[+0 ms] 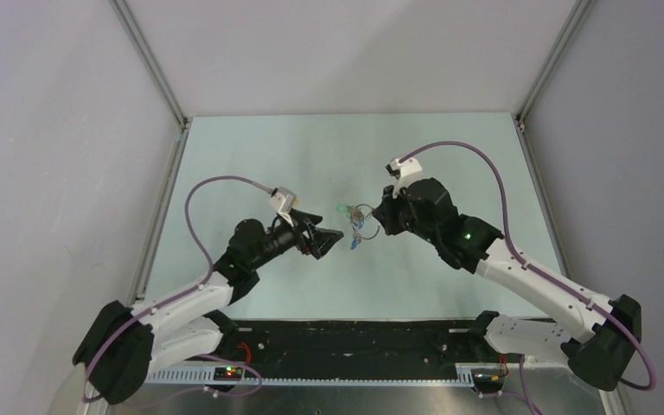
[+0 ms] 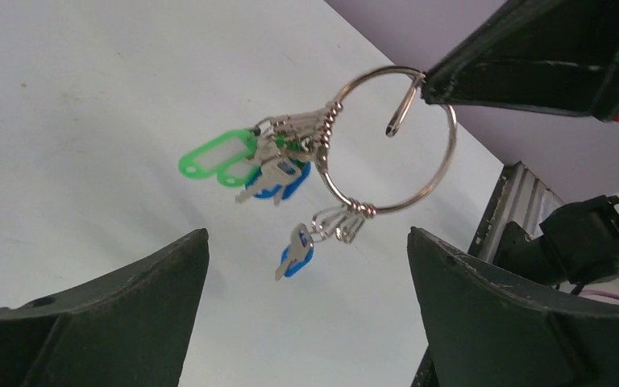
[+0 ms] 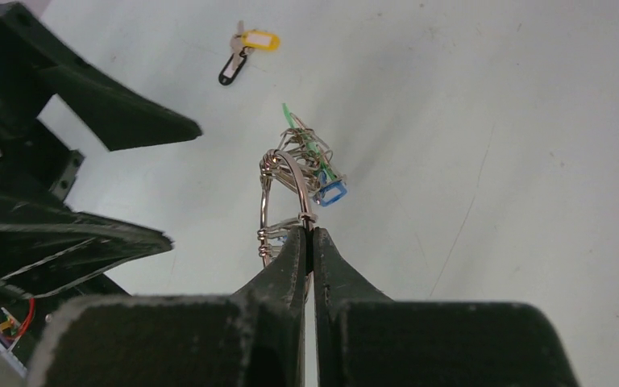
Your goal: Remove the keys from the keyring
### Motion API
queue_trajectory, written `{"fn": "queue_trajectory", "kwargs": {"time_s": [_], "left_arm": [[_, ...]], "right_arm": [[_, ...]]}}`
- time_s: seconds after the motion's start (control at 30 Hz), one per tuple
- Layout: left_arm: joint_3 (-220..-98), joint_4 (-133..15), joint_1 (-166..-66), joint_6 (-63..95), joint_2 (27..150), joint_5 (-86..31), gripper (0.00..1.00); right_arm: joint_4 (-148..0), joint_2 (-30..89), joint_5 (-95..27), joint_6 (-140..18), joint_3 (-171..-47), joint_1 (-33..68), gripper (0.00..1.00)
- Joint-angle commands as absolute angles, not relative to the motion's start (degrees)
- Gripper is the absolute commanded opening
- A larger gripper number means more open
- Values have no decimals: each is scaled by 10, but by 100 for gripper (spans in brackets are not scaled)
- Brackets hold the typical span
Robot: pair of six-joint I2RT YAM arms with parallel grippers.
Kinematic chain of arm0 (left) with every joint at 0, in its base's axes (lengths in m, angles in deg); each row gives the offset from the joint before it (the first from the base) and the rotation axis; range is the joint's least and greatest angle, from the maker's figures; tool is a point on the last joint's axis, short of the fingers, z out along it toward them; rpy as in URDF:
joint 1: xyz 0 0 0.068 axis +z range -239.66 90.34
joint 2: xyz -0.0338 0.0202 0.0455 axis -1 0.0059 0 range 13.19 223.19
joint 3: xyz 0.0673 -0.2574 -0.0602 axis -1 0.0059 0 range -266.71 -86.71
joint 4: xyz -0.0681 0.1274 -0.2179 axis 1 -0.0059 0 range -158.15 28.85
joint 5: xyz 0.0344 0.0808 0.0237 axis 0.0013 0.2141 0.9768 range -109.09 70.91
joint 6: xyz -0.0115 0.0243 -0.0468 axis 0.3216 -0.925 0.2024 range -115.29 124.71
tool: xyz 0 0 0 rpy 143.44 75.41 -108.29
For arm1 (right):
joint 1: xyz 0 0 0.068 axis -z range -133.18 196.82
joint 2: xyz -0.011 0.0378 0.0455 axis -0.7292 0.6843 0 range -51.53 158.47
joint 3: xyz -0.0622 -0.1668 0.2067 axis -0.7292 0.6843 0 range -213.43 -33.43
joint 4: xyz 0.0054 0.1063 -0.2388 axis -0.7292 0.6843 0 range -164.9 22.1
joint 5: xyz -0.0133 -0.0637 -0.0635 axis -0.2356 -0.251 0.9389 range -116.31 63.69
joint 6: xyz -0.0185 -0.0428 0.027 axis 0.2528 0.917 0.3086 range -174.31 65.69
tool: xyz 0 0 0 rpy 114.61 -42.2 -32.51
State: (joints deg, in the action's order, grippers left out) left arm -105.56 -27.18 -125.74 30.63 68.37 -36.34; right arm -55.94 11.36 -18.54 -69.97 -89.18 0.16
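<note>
Presently, your right fingers (image 3: 290, 266) are clamped on the keyring (image 2: 399, 205), holding it above the tabletop (image 2: 89, 121). The keys (image 2: 278, 173) dangle from it, just ahead of your left fingers (image 2: 483, 298), which stand wide apart, touching nothing.

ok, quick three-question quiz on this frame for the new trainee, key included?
1. True or false: the keyring lies flat on the table.
2. The left tool is: A) open, facing the hanging keys; B) shut on a blue key; C) shut on the keyring.
3. What colours are the tags on the two keys lying on the table?
Key: 1 false, the right tool is shut on it and holds it up off the table. 2 A. 3 yellow and black.
</note>
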Motion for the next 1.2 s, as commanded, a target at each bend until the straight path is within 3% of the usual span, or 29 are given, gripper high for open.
{"fn": "queue_trajectory", "kwargs": {"time_s": [0.0,0.17,0.27,0.37,0.4,0.43,0.47,0.53,0.6,0.67,0.77,0.83,0.97,1.17], "left_arm": [[-1108,-193,-1264,259,735,-373,96],[-1159,-145,-1265,267,827,-410,96],[-1182,-97,-1269,295,875,-431,87],[-1200,-50,-1269,321,924,-452,62],[-1202,-25,-1269,330,931,-456,44],[-1205,-15,-1269,334,940,-458,34],[-1205,-3,-1269,337,943,-457,13],[-1202,4,-1269,338,944,-449,2],[-1201,5,-1269,336,940,-449,0],[-1197,6,-1268,334,931,-445,0],[-1185,6,-1268,321,911,-439,0],[-1175,6,-1267,313,894,-434,0],[-1161,0,-1267,298,858,-427,0],[-1156,-12,-1267,289,814,-426,0]], "right_arm": [[-590,88,-212,-689,-900,1,0],[-594,79,-228,-692,-900,-2,0],[-592,74,-231,-694,-900,-4,0],[-589,72,-232,-694,-900,-5,0],[-586,71,-232,-694,-900,-5,0],[-585,72,-231,-694,-900,-5,0],[-581,72,-229,-694,-900,-4,0],[-574,69,-224,-693,-900,-2,0],[-567,66,-221,-692,-900,0,3],[-559,64,-222,-691,-899,5,16],[-554,58,-234,-690,-895,19,21],[-552,52,-244,-691,-888,32,42],[-578,26,-306,-692,-860,70,67],[-653,-4,-427,-698,-801,102,76]]}}
